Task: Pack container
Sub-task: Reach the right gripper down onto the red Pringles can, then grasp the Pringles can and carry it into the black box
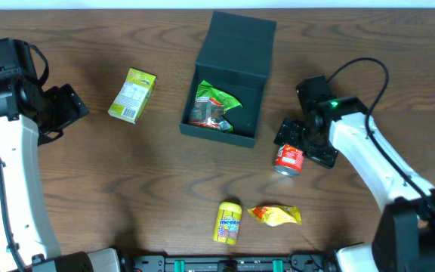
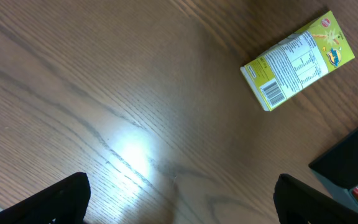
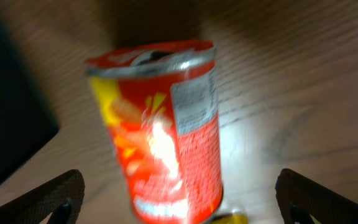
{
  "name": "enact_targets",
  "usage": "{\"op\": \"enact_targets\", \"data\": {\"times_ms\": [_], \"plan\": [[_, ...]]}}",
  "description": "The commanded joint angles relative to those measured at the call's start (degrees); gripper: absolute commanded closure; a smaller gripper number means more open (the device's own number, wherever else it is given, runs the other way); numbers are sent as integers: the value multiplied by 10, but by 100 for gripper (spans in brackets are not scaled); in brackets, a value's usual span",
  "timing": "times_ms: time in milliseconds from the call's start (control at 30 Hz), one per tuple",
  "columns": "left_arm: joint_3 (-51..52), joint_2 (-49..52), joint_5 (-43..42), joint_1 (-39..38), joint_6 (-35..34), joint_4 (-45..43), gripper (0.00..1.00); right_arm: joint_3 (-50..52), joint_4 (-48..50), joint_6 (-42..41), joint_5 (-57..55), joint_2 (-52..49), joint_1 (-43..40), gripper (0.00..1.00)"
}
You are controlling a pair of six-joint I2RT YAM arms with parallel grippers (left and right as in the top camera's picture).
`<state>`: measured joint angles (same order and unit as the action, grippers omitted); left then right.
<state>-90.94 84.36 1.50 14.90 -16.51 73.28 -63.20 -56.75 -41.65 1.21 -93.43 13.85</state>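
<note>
A: Overhead, where is the box point(image 1: 240, 47) sitting?
B: Centre of the table point(image 1: 165, 189), lid standing open, green bag point(image 1: 217, 102) lying inside.
A: Grippers?
B: Left gripper point(image 1: 70, 106) is gaping empty; right gripper point(image 1: 302, 143) is gaping over a red can point(image 1: 288, 159)

Red can point(image 3: 157, 124) blurry; container point(image 2: 352, 155) part. cropped

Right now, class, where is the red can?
In the overhead view, the red can sits right of centre, just off the near right corner of the container, beside the open right gripper.
</note>
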Motion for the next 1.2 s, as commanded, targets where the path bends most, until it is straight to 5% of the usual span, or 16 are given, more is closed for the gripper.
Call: {"op": "enact_targets", "data": {"times_ms": [0, 400, 800, 1167], "plan": [[3, -2, 0, 2, -4, 2, 5, 2, 19, 6, -25, -31, 5, 1], [3, -2, 0, 2, -4, 2, 5, 4, 78, 17, -31, -86, 5, 2], [3, -2, 0, 2, -4, 2, 5, 53, 116, 14, -19, -89, 24, 29], [3, -2, 0, 2, -4, 2, 5, 54, 133, 17, -16, -83, 35, 34]]}}
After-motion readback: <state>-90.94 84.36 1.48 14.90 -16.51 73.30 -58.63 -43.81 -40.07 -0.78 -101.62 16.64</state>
